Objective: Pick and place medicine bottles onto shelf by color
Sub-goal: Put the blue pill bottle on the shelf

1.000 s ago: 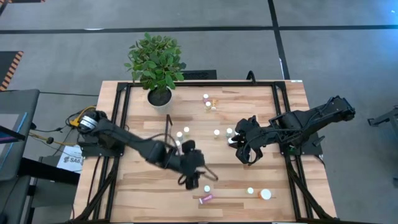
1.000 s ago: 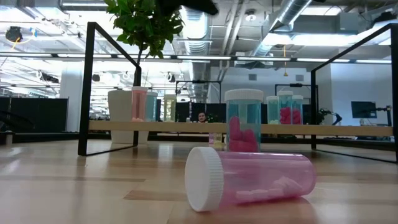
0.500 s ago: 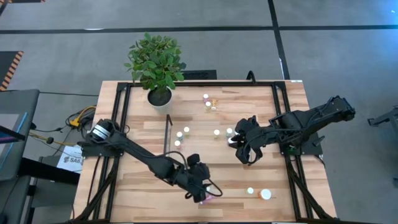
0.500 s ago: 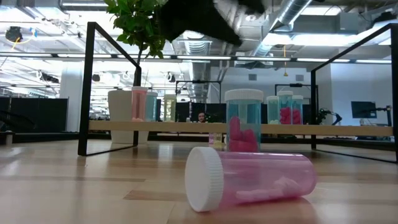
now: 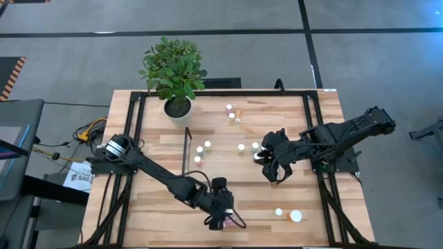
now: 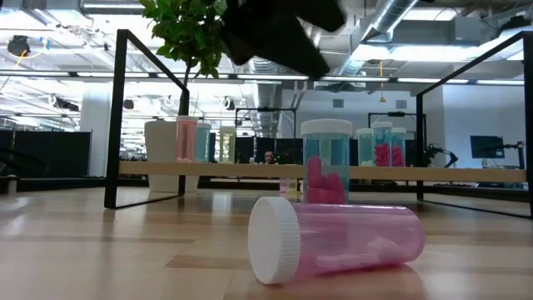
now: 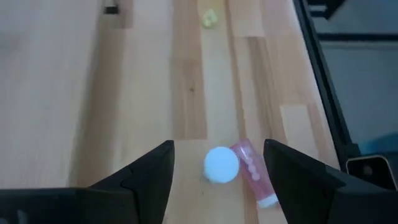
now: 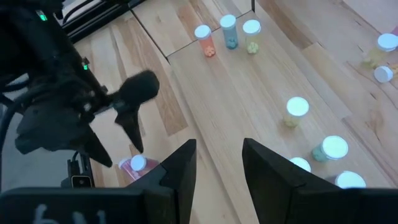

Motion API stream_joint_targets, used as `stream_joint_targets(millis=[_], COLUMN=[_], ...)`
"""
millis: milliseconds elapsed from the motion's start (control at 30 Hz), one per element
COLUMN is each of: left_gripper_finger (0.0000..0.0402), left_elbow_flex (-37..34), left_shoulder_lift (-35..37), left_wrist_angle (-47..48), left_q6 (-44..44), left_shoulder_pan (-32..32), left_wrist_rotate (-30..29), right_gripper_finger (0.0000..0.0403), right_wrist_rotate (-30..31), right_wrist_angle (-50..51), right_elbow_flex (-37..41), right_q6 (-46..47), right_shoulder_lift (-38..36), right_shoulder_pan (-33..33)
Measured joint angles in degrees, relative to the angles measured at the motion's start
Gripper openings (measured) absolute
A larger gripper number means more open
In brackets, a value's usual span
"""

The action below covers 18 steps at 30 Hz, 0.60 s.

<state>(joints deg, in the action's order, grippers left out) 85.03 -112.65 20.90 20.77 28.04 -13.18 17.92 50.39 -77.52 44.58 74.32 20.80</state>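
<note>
We see the wooden table (image 5: 291, 117) carrying the shelf (image 6: 250, 170), a low light-wood platform near its middle with small bottles standing on it. The left arm reaches toward the table's near edge; its left claw (image 7: 217, 163) hangs partly open just above a pink bottle (image 6: 337, 237) lying on its side, with an upright teal bottle (image 6: 326, 162) just behind it. The right claw (image 5: 271, 166) waits above the table's right half, fingers a little apart, pinching nothing we can see.
</note>
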Motion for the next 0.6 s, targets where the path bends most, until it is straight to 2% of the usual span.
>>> stream_joint_targets(millis=[133, 233, 533, 600], left_gripper_finger=[0.0234, 0.0234, 0.0234, 0.0233], left_elbow_flex=[-0.02, -0.06, 0.03, -0.04], left_shoulder_lift=[-2.35, -3.99, -5.44, -6.34], left_wrist_angle=[-1.82, -3.77, -5.33, -5.37], left_q6=[-4.36, -4.58, -5.69, -4.54], left_shoulder_pan=[0.38, 0.38, 0.23, 0.23], left_wrist_rotate=[0.15, 2.23, -0.57, 0.37], right_gripper_finger=[0.0154, 0.0154, 0.0154, 0.0154], right_wrist_rotate=[0.02, 0.02, 0.00, 0.01], right_wrist_angle=[-0.04, -0.09, -0.04, -0.04], right_elbow_flex=[0.00, 0.00, 0.00, 0.00], right_q6=[0.00, 0.00, 0.00, 0.00], right_shoulder_lift=[0.02, 0.01, 0.02, 0.02], right_shoulder_pan=[0.00, 0.00, 0.00, 0.00])
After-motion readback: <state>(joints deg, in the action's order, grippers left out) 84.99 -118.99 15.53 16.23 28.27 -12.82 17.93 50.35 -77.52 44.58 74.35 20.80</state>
